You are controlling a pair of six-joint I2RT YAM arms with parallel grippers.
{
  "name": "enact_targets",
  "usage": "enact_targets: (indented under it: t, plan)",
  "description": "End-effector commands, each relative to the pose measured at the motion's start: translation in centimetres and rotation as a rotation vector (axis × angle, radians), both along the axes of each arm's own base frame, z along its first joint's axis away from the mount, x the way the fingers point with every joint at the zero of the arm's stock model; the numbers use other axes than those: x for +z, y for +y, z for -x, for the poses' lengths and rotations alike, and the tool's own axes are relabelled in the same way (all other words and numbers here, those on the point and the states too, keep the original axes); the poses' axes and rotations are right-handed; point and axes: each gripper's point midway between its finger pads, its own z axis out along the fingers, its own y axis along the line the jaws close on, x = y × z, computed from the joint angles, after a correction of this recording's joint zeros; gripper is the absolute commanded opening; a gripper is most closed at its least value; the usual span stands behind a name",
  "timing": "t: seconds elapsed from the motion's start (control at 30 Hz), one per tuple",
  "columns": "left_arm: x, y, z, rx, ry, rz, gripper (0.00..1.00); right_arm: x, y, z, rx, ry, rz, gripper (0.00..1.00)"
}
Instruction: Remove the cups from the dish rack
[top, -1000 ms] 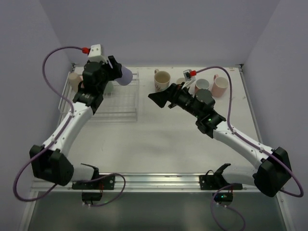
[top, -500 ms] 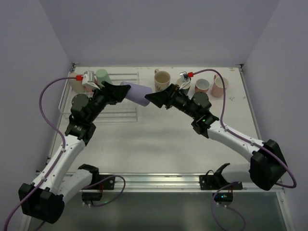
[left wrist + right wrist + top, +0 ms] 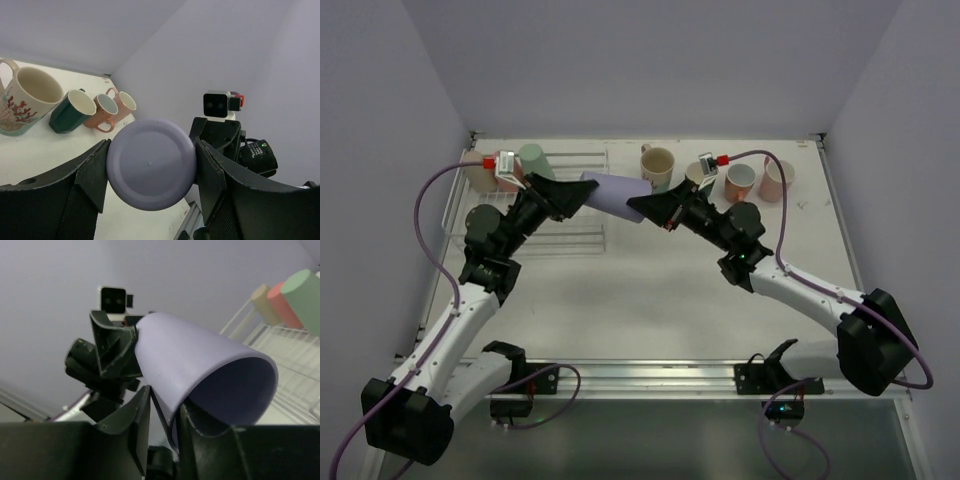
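Note:
The lilac cup [image 3: 615, 192] hangs on its side in mid-air between both arms, right of the dish rack [image 3: 570, 236]. My left gripper [image 3: 584, 190] is shut on its base end; in the left wrist view the round base [image 3: 151, 162] sits between both fingers [image 3: 92, 172]. My right gripper [image 3: 162, 410] pinches the cup's wall [image 3: 200, 360] at the rim, one finger outside and one inside. In the rack stand a mint green cup [image 3: 532, 158], a salmon cup [image 3: 277, 296] and a beige cup [image 3: 264, 302].
Along the table's far edge stand a floral cream mug [image 3: 657, 165], a dark green mug [image 3: 72, 110], a salmon mug [image 3: 740, 180] and a pink mug [image 3: 777, 178]. Purple cables loop above both arms. White walls close in the table.
My left arm swung right from above the rack, carrying the lilac cup to the middle. My right gripper came up to the cup's rim and closed on its wall.

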Motion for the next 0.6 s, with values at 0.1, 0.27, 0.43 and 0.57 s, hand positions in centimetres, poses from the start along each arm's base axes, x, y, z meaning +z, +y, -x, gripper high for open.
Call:
enact_targets:
  t: [0.1, 0.27, 0.43, 0.57]
  plan:
    - [0.6, -0.5, 1.2, -0.053, -0.062, 0.011, 0.73, 3.7, -0.8, 2.1, 0.042, -0.110, -0.121, 0.03]
    - [-0.4, -0.2, 0.7, -0.019, -0.029, -0.098, 1.00, 4.1, -1.6, 2.1, -0.008, -0.130, -0.082, 0.00]
    - [-1.2, 2.1, 0.8, 0.103, -0.039, -0.322, 1.00, 1.9, -3.0, 0.1, -0.162, -0.119, 0.221, 0.00]
    - [-2.6, 4.4, 1.9, 0.183, -0.065, -0.497, 1.00, -1.6, -7.6, -2.3, -0.329, -0.109, 0.590, 0.00]
